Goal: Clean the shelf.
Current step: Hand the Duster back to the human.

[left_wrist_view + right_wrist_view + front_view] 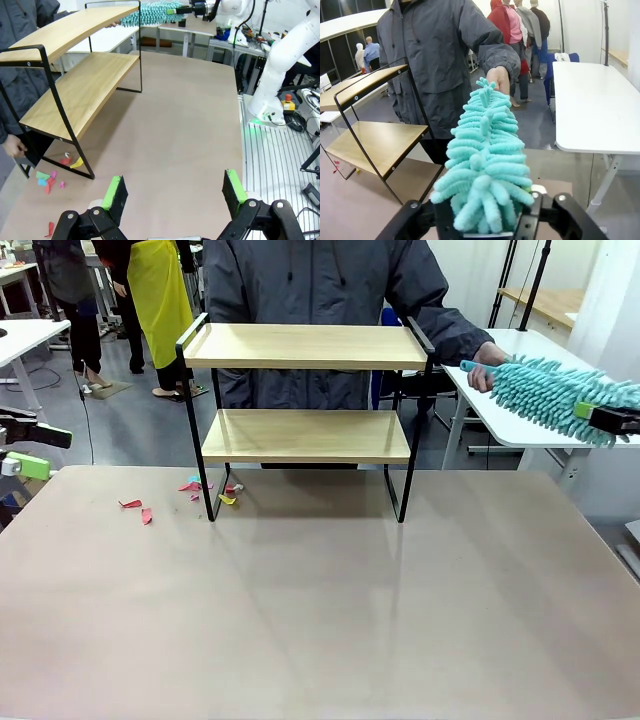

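Observation:
The shelf (pixel 305 345) (pixel 75 85) (pixel 375 140), two light wooden boards in a thin black frame, stands at the table's far side. A teal fluffy duster (pixel 545 390) (pixel 150 12) (pixel 487 160) hangs in the air to the right of its top board. A person's hand (pixel 485 375) (pixel 497 77) grips the duster's far end. My right gripper (pixel 592 418) (pixel 487 220) (pixel 180 10) is at the near end, jaws spread wide around the duster's head. My left gripper (pixel 175 192) (pixel 30 448) hovers open and empty at the table's left edge.
Small red, yellow and teal paper scraps (pixel 190 490) (pixel 50 177) lie on the table by the shelf's left foot. The person stands right behind the shelf. A white side table (pixel 500 420) sits at the right, beneath the duster.

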You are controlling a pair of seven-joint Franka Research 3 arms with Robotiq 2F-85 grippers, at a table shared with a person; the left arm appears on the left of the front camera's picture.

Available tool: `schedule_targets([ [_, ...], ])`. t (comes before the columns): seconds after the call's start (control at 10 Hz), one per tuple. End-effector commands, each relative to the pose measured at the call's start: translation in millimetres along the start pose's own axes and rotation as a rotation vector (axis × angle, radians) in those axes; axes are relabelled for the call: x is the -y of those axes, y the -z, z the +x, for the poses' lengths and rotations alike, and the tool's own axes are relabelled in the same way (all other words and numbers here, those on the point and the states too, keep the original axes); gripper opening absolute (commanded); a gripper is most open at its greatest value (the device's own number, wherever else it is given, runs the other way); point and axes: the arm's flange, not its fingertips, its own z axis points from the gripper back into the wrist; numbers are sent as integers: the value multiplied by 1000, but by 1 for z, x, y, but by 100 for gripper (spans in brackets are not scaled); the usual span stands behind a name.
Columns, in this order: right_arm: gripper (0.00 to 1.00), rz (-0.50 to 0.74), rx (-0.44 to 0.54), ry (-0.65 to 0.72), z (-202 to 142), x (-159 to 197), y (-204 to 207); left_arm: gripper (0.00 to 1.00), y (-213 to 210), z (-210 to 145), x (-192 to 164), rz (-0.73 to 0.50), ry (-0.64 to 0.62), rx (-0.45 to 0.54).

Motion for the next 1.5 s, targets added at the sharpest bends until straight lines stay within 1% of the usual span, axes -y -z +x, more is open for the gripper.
schedule_targets([
  [0.0,99,21,7,70,5,3,0,100,1,3,-1,4,-2,27],
  [0.2,100,34,66,98,27,4,-14,100,1,3,-1,4,-2,27],
  [0.4,100,36,187,173,75,14,-36,100,1,3,-1,4,-2,27],
  [0.6,100,20,321,274,123,35,-65,100,1,3,-1,4,-2,27],
  [0.7,100,-1,380,318,141,48,-81,100,1,3,-1,4,-2,27],
  [0.8,100,-5,417,355,150,57,-94,100,1,3,-1,4,-2,27],
  [0.9,100,-4,435,384,152,66,-99,100,1,3,-1,4,-2,27],
  [1.0,100,18,432,412,151,71,-102,100,1,3,-1,4,-2,27],
  [1.1,100,-27,414,337,157,59,-104,100,1,3,-1,4,-2,27],
  [1.4,100,-27,414,337,157,59,-104,100,1,3,-1,4,-2,27],
])
